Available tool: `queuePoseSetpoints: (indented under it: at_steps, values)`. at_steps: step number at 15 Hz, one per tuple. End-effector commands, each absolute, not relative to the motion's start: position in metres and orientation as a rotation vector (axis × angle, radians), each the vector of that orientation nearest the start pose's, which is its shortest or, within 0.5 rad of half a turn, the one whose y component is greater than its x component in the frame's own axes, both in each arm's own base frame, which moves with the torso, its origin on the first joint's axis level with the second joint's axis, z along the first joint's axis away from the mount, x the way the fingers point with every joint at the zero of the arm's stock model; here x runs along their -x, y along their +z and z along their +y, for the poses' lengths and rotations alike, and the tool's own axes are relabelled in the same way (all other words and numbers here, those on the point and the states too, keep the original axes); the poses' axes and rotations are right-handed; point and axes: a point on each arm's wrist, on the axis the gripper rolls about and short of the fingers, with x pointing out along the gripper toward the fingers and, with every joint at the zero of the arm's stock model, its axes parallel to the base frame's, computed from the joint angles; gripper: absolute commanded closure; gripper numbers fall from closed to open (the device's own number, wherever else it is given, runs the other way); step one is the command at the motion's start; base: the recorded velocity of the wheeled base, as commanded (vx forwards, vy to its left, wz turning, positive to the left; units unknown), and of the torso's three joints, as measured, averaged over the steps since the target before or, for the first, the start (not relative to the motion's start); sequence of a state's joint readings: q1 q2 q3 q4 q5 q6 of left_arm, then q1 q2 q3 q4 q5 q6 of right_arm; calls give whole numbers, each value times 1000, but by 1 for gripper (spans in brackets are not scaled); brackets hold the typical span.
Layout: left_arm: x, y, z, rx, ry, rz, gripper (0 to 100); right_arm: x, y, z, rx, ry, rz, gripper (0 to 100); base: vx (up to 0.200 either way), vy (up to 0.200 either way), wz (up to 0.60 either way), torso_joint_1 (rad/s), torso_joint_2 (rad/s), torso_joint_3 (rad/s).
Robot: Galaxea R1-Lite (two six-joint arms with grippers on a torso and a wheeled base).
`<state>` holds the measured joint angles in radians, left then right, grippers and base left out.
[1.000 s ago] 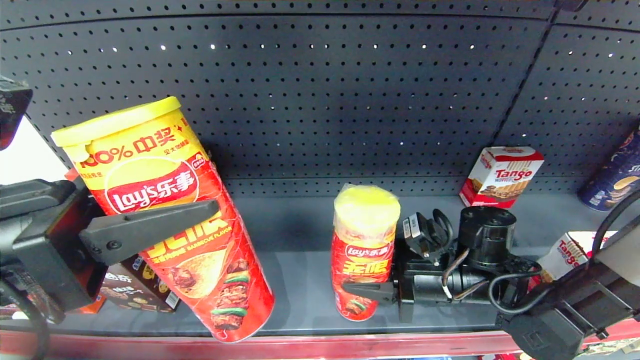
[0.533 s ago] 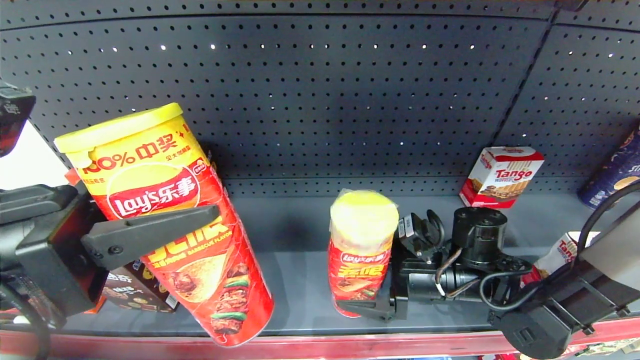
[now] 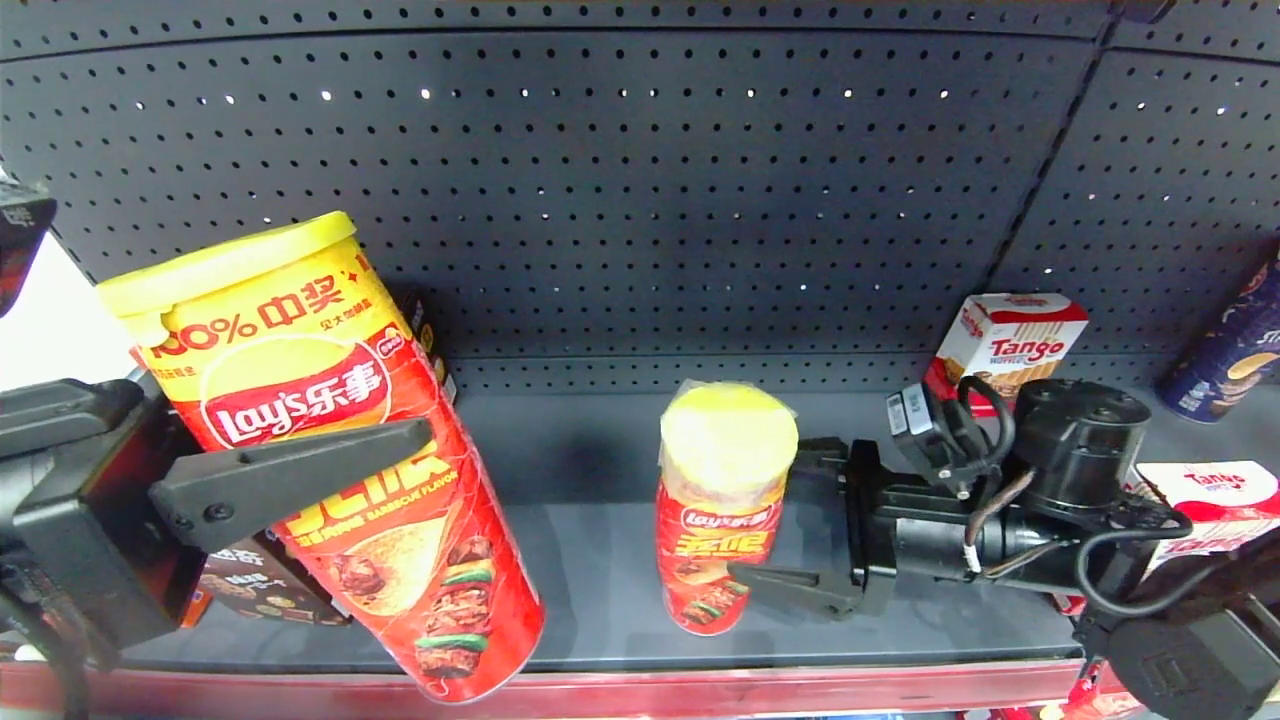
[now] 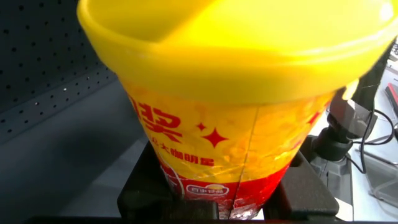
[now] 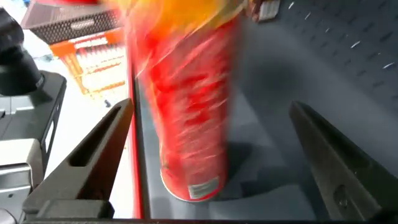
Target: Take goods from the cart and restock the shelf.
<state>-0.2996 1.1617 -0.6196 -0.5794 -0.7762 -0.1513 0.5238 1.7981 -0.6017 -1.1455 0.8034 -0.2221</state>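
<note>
Closest, at L front: big chip can (image 3: 330,450), yellow lid, red body, tilted w/ lid end leaning L and base low over the red lip (image 3: 700,690) of the shelf (image 3: 600,560). Clamped mid-body by L gripper (image 3: 400,420), one black finger (image 3: 290,480) lying across the label, the other hidden behind the can. Can't tell whether base touches the deck or hangs just above it. From L wrist cam: same can's lid (image 4: 236,56) right up at the lens, black gripper body under it.

Just behind that, low at L: brown box (image 3: 250,585) on the deck, partly covered by can and gripper.

Mid-shelf, near front edge: small chip can (image 3: 725,510), upright on the gray deck, yellow lid under clear wrap. Well apart from the big one. R gripper (image 3: 770,510) at its R side, spread wide, not gripping; near finger's tip (image 3: 740,577) low by the can's base, far finger up beside the lid. From R wrist cam: can (image 5: 193,124) blurred, standing btwn the two black fingers (image 5: 87,162) w/ a gap each side.

Farther R: second wafer box (image 3: 1215,500) lying on the deck behind the R arm.

Back of shelf: wafer box (image 3: 1005,350) upright by the rear panel, dark blue can (image 3: 1225,355) at far R edge. Behind all: dark pegboard (image 3: 640,200).
</note>
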Motion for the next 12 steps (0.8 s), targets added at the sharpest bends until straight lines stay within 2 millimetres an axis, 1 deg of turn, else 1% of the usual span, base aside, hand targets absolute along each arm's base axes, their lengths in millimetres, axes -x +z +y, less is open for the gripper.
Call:
queuePoseSetpoints:
  at_steps: [1,2,3,5,6,7,8,9,10,11,12]
  values:
    - [-152,254,-64,127,-1078,41,100,-232,183,143,196,1286,-188,0,0,0,0,0,0,0]
    - [-152,254,-64,127,-1078,41,100,-229,188,139,199,1275,-199,0,0,0,0,0,0,0]
    - [-152,254,-63,127,-1076,39,100,-221,203,125,205,1240,-223,0,0,0,0,0,0,0]
    - [-149,255,-63,124,-1077,30,100,-209,221,107,216,1186,-257,0,0,0,0,0,0,0]
    - [-148,253,-62,126,-1076,36,100,-198,235,88,226,1126,-280,0,0,0,0,0,0,0]
    - [-146,252,-61,126,-1076,36,100,-189,243,77,217,1090,-288,0,0,0,0,0,0,0]
    - [-143,252,-61,125,-1078,32,100,-174,254,60,198,1024,-303,0,0,0,0,0,0,0]
    - [-141,253,-60,124,-1079,25,100,-164,260,47,190,965,-314,0,0,0,0,0,0,0]
    - [-140,254,-60,123,-1079,20,100,-156,260,36,188,896,-315,0,0,0,0,0,0,0]
    - [-139,255,-60,122,-1078,14,100,-148,259,27,182,823,-314,0,0,0,0,0,0,0]
    - [-138,257,-59,119,-1078,4,100,-133,252,17,154,742,-297,0,0,0,0,0,0,0]
